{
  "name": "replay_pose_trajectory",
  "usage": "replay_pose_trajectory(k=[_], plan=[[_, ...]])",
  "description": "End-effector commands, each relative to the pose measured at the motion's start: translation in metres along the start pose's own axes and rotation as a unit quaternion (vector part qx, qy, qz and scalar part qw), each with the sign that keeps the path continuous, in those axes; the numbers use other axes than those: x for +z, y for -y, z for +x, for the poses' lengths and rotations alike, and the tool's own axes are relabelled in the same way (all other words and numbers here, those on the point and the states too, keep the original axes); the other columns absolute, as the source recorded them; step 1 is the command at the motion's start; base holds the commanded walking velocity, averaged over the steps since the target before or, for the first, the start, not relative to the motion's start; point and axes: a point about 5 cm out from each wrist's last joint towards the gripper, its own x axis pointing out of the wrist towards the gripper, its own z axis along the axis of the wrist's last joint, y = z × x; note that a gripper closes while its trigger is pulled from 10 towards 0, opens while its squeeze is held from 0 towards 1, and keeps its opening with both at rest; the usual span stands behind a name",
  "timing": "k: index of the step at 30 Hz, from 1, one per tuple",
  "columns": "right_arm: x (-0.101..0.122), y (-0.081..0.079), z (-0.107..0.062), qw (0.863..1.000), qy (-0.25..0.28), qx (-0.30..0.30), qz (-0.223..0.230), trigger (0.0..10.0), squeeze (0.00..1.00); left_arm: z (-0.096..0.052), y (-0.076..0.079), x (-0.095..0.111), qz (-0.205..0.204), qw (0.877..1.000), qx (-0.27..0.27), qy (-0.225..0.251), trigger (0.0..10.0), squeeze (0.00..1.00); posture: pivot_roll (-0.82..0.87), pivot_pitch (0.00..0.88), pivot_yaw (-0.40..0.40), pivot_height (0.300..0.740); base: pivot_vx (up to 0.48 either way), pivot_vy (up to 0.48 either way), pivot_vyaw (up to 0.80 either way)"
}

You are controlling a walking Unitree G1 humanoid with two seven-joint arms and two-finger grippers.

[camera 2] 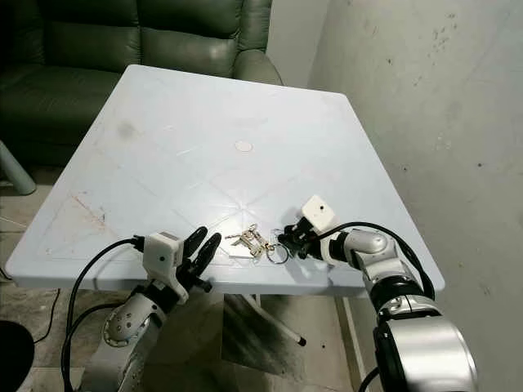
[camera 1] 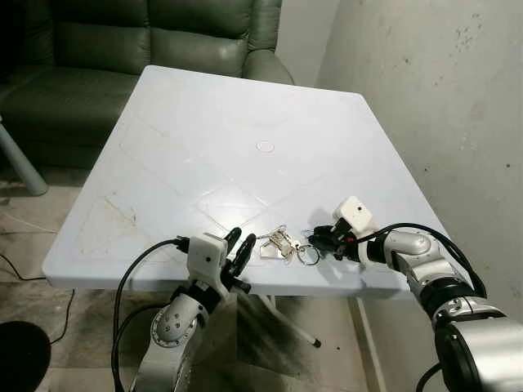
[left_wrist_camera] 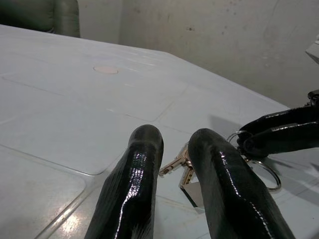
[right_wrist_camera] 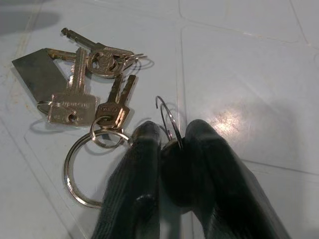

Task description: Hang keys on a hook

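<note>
Keys (right_wrist_camera: 87, 84) lie flat (hook (right_wrist_camera: 167, 119) half-hidden between right fingers (right_wrist_camera: 139, 164)).

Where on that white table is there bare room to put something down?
Most of the table is bare, from the sofa-side edge to past its centre disc. The near edge is crowded: keys between the left end effector and right end effector.

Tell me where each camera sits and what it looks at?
Left eye: on the head, looking down at the table, keys, both arms.
Right eye: beside it, same scene, with the sofa behind.
Left wrist: along the left gripper toward the keys.
Right wrist: along the right gripper, pinching the small hook.
All four share the keys.
</note>
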Motion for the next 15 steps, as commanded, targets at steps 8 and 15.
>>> replay_pose_trajectory(k=[8,15], plan=[[-0.0021,0.0014,-0.0018,1.000,-0.001,-0.009,0.001,0.0,0.00,0.0033,0.0017,0.0051,0.002,1.000,0.000,0.009,10.0,0.00,0.12,0.035,-0.172,0.740,0.000,0.000,0.00],[0.0050,0.0040,-0.0018,0.999,0.031,-0.015,0.022,0.0,0.00,0.0033,-0.0005,0.0053,-0.001,1.000,0.009,0.010,10.0,0.00,0.12,0.038,-0.175,0.740,0.000,0.000,0.00]])
